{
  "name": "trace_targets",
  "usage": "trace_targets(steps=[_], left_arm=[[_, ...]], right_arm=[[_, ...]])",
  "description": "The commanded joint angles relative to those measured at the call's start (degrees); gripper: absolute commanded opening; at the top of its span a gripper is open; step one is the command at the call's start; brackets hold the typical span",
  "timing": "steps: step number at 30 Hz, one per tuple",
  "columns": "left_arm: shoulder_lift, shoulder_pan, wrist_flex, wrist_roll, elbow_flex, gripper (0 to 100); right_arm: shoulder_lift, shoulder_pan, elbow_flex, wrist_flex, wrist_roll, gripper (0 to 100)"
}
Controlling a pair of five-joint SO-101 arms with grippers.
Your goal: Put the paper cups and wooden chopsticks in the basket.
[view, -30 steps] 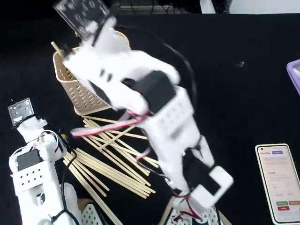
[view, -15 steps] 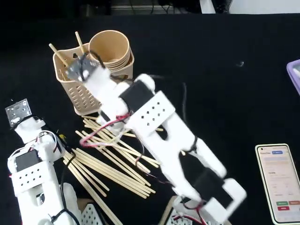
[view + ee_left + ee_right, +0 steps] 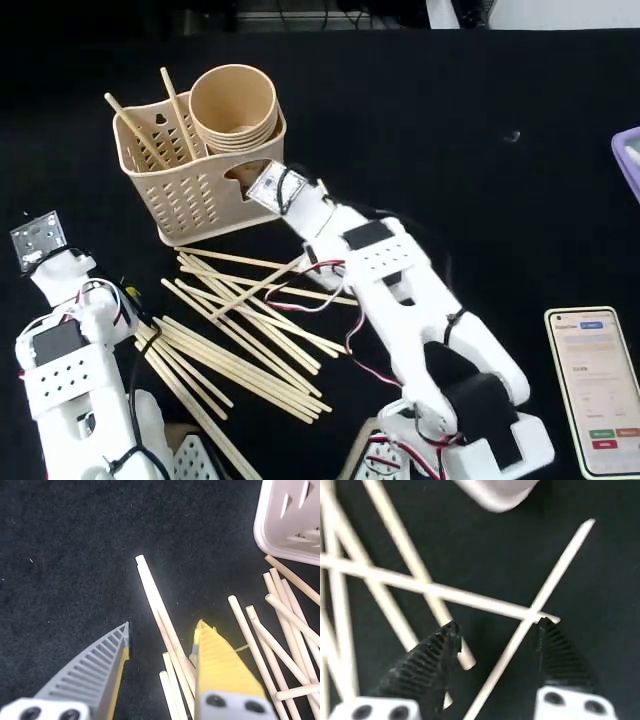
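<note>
Wooden chopsticks (image 3: 250, 372) lie scattered on the black table (image 3: 500, 200) beside the basket (image 3: 190, 195), which holds stacked paper cups (image 3: 233, 100) and two sticks. The right hand (image 3: 497, 627) is spread wide over crossed sticks near the basket. The left hand (image 3: 162, 625) is also spread, with sticks between its fingers. A phone (image 3: 597, 390) lies nearby.

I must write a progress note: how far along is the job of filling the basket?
Done: the stacked paper cups and two chopsticks stand in the basket. In hand: nothing; the right gripper and left gripper are open over loose chopsticks. Left: all of those on the table.
</note>
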Motion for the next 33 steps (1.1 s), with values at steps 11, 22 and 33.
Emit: trace_targets(steps=[11, 22, 33], left_arm=[[-0.6, -0.6, -0.9, 0.4, -0.9, 22], [-0.6, -0.6, -0.9, 0.3, -0.9, 22], [-0.6, -0.7, -0.9, 0.3, -0.9, 22]], right_arm=[[13.8, 1.6, -8.5, -3.3, 24.2, 25.3], [15.7, 1.5, -9.8, 5.3, 25.9, 20.1], [5.8, 4.6, -9.6, 12.2, 25.6, 1.1]])
